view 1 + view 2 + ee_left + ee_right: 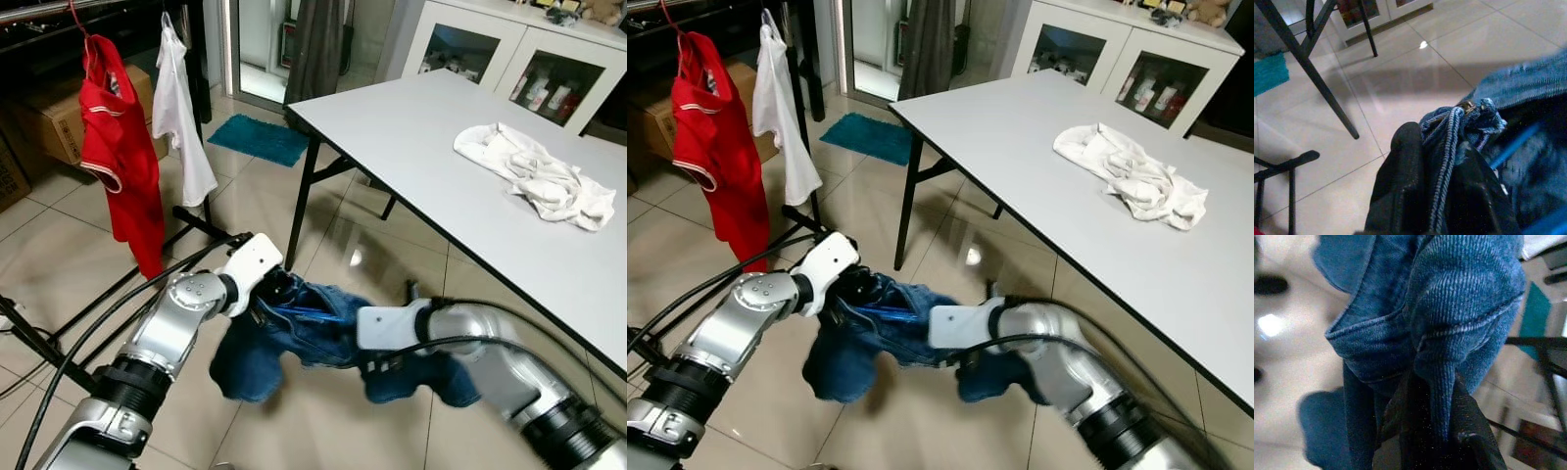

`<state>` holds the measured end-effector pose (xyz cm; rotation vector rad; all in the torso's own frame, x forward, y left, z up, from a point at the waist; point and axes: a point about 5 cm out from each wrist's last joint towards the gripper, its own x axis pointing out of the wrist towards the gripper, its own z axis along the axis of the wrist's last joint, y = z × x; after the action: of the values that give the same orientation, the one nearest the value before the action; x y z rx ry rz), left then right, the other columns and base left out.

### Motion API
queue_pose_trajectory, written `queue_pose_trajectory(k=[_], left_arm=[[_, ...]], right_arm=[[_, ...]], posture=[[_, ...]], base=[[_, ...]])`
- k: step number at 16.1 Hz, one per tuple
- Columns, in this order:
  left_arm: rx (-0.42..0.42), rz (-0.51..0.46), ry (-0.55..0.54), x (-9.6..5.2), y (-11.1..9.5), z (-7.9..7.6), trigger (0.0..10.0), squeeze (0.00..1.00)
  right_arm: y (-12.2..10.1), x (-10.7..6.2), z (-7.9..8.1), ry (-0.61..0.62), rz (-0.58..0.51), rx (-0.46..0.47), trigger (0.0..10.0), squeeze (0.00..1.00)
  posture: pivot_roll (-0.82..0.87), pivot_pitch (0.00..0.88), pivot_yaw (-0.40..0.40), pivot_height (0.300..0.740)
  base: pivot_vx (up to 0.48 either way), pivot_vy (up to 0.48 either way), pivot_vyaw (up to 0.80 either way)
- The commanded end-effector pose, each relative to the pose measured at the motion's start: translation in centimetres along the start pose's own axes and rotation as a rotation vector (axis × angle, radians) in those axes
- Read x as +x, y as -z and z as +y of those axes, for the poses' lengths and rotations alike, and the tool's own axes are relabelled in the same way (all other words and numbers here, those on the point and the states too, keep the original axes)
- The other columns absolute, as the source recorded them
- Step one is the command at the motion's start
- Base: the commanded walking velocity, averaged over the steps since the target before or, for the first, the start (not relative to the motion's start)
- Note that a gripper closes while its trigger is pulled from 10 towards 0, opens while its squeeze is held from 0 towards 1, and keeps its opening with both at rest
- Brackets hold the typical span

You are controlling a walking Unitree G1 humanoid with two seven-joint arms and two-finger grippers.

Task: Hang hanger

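The blue denim garment (313, 338) hangs between both arms above the tiled floor, a blue hanger (1513, 147), I think, tucked inside. The left gripper (1442, 196) pinches its bunched waistband; the right gripper (1432, 440) clamps a fold. Best keep both pinches firm and lift evenly toward the clothes rack (201, 220) at left.

Even indoor light fills the head views, which are sharp at centre and bend slightly at the edges. The glossy floor (294, 206) carries a small bright glare spot and soft reflections under the counter (470, 166). In the wrist views the floor blurs and the jeans (1464, 298) show crisp weave, while the black fingers (1405, 186) sink into shadow.
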<state>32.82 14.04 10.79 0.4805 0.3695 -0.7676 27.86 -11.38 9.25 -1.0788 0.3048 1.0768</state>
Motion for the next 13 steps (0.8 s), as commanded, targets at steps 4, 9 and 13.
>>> queue_pose_trajectory(k=[4, 9, 13], left_arm=[[0.033, -0.037, 0.011, 0.8, -1.2, -0.6, 0.0, 0.0], [-0.02, -0.082, -0.042, 1.7, -2.2, -1.1, 0.0, 0.0], [-0.078, -0.113, -0.059, 2.1, -2.7, -1.8, 0.0, 0.0]], right_arm=[[-1.8, 0.3, -0.2, 0.016, -0.121, 0.135, 0.0, 0.0], [-2.6, 1.2, -0.9, 0.058, -0.192, 0.288, 0.0, 0.0], [-2.3, 1.6, -1.5, 0.122, -0.23, 0.412, 0.0, 0.0]], posture=[[0.05, 0.094, -0.07, 0.74], [0.06, 0.083, -0.083, 0.74], [0.07, 0.077, -0.09, 0.74]], base=[[0.0, 0.0, 0.0], [0.0, 0.0, 0.0], [0.0, 0.0, 0.0]])
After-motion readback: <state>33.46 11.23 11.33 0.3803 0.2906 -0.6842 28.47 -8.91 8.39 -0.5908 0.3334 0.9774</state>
